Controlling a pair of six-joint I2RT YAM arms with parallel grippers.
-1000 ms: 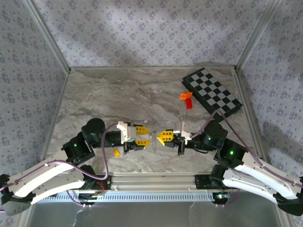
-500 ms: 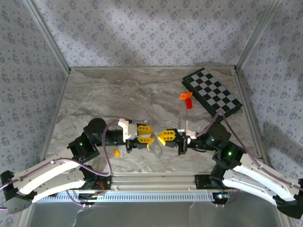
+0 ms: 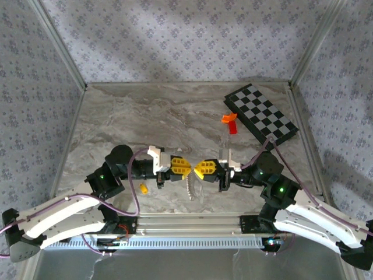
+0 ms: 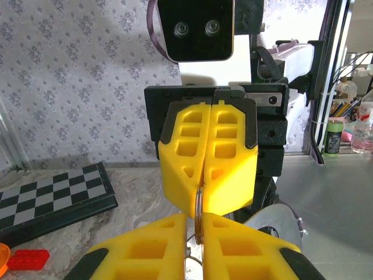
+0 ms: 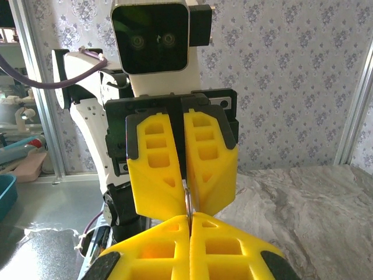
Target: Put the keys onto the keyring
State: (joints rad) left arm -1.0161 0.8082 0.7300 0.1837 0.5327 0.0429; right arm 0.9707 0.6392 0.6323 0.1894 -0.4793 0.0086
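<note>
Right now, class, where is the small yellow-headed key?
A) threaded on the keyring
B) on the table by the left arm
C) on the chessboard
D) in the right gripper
B: the key lies on the table beside the left arm, apart from the keyring.

Most of the keyring (image 4: 199, 233) is hidden inside the left end effector (image 4: 194, 223) and the right end effector (image 4: 205, 201); just an edge-on sliver shows. From above, the key (image 3: 143, 188) is too small to make out. In the left wrist view, the chessboard (image 4: 52, 195) runs off the left edge.
</note>
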